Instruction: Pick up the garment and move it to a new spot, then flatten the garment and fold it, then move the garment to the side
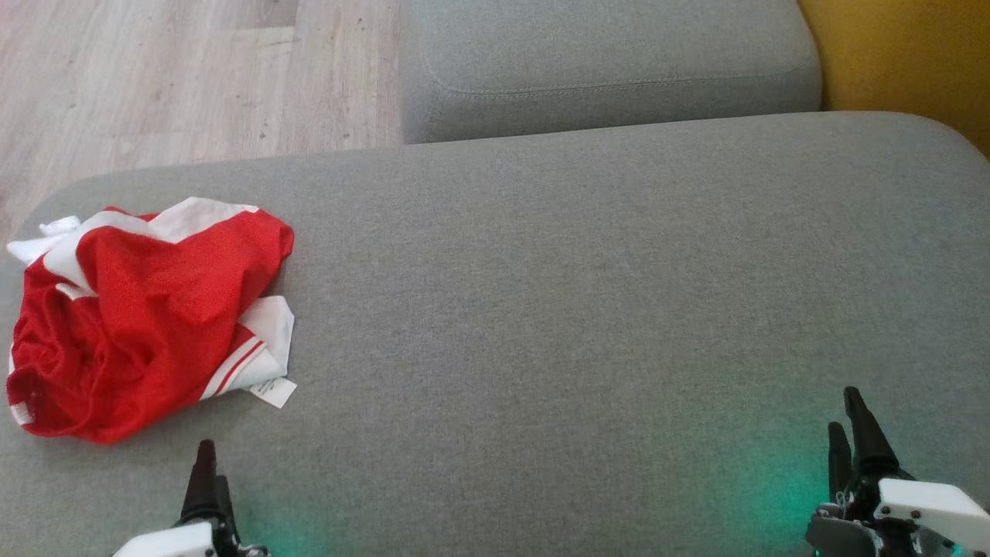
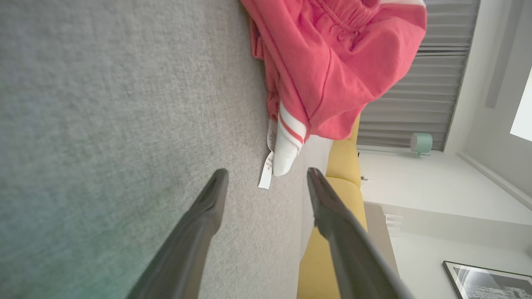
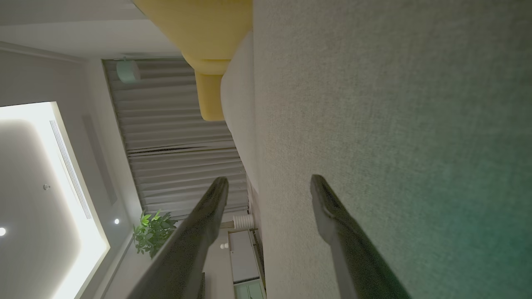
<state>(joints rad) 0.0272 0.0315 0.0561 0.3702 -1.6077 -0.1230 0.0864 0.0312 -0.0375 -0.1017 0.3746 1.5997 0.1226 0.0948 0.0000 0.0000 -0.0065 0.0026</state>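
Garment (image 1: 131,325) crumpled: likely soft, light, drapey; pinch a raised fold near its striped cuff (image 1: 246,357). Left gripper (image 1: 210,464) near it, right gripper (image 1: 843,408) well apart; jaws spread, empty.

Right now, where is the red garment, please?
Head view: the garment lies crumpled at the left end of the grey cushion, just ahead of the left gripper.
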